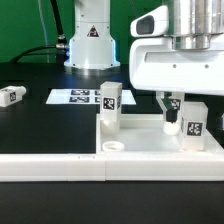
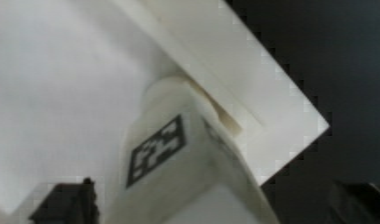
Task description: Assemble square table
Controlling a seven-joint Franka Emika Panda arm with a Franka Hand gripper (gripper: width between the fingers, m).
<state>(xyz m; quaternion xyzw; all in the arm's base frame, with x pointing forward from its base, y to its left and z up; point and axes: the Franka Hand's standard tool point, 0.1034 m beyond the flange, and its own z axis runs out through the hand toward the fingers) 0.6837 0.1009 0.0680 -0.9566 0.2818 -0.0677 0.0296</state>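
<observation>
The white square table top lies at the front. One tagged white leg stands upright in its corner on the exterior view's left. A second tagged leg stands in the corner on the exterior view's right. My gripper hangs straight over this leg, with one dark finger just beside it. In the wrist view the leg stands between my fingertips against the top's rim. My gripper is open, with a small gap on each side of the leg.
A loose white leg lies at the far left of the exterior view. The marker board lies behind the table top. The arm's base stands at the back. A long white fence bar runs along the front left.
</observation>
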